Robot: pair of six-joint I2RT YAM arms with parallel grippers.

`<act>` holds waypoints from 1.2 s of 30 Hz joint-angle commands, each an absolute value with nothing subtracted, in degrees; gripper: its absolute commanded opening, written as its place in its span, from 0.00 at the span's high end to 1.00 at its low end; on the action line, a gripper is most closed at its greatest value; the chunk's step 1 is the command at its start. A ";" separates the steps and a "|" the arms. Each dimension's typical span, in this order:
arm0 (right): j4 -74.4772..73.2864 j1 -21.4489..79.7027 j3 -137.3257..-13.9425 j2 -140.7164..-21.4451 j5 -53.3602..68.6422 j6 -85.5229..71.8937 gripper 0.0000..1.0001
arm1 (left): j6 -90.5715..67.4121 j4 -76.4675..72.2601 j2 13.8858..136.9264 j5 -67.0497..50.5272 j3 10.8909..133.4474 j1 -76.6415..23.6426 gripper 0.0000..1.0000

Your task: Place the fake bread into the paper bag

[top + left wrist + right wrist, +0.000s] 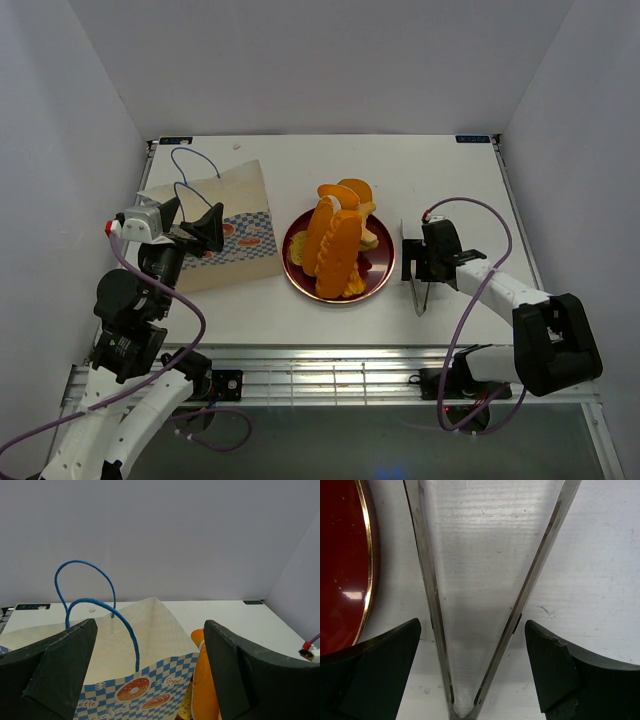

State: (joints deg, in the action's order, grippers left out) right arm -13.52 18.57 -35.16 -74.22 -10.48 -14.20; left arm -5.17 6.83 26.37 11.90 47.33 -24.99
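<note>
Left tool (204,228), apart, over paper bag (238,212); right tool (413,262), apart, astride tongs (433,605)

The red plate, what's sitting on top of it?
A pile of glossy orange fake bread: long loaves lying over smaller slices. Only the plate rim and a little bare red show around the pile. The plate's middle, and any pieces beneath the loaves, are covered.
</note>
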 commanded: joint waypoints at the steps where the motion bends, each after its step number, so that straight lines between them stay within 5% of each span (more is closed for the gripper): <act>1: -12.04 18.90 -36.65 -75.06 -12.22 -14.68 0.10 | -5.36 6.24 26.54 12.74 46.76 -25.40 0.02; 12: -10.02 18.90 -36.65 -78.13 -11.60 -15.99 0.10 | -5.45 6.24 26.28 13.18 46.32 -26.01 0.02; 18: -9.76 18.90 -37.97 -80.41 -11.34 -17.05 0.00 | -5.45 6.24 26.02 14.68 45.97 -26.28 0.02; 36: -13.80 18.90 -39.81 -79.90 -11.95 -18.63 0.36 | -5.27 6.24 26.54 15.56 45.61 -27.07 0.02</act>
